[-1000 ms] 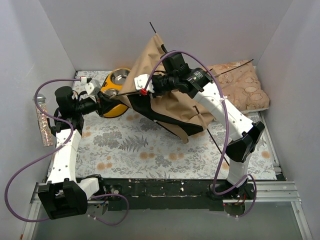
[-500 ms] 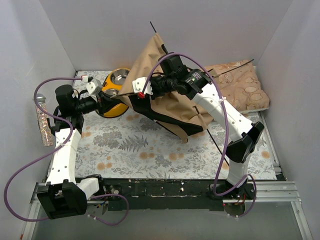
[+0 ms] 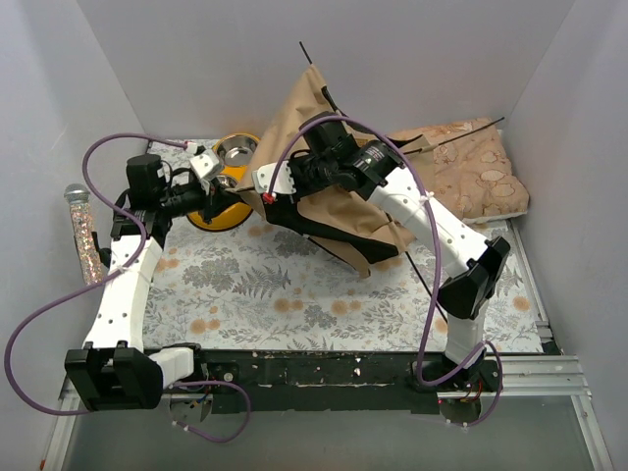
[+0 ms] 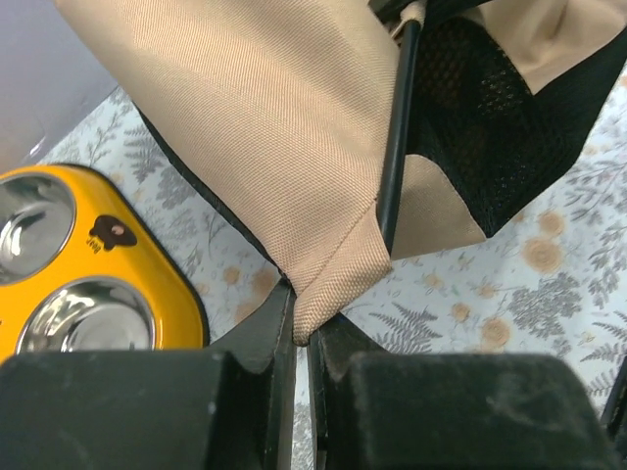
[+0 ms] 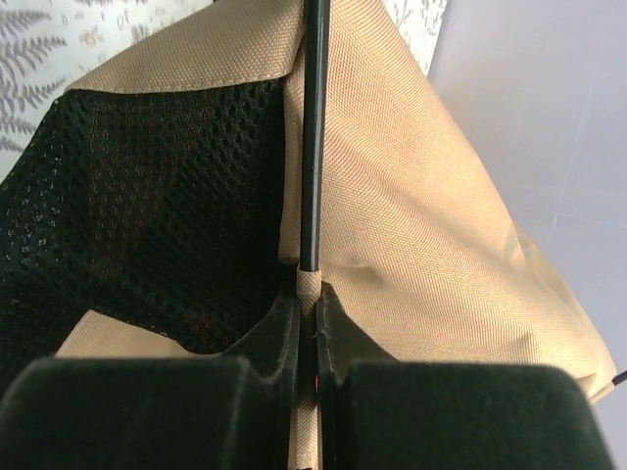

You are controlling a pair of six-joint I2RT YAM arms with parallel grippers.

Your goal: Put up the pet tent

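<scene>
Pet tent sits at the far middle of the floral mat, half raised and slumped rather than standing square. Its long axis runs on a diagonal, from a tan peak high against the back wall down to a black-trimmed lower edge toward the near right. The peak points up and away from the arms, and a thin black pole tip sticks out beyond it. A second pole end reaches out to the right over the cushion.

Left gripper is fully closed and pinches the pointed tan corner of the shell at its stitched tip. A black pole runs up from that corner beside a black mesh panel.

Right gripper is likewise closed, clamped on a narrow tan sleeve of the tent where a pole enters it. That pole runs straight away from the fingers. Mesh lies to its left and plain tan canvas to its right.

Yellow double steel bowl rests on the mat just left of the held corner, close beside the left gripper. Patterned cushion lies in the far right corner, partly overlapped by the tent's right side. A glittery tube lies off the mat's left edge.
</scene>
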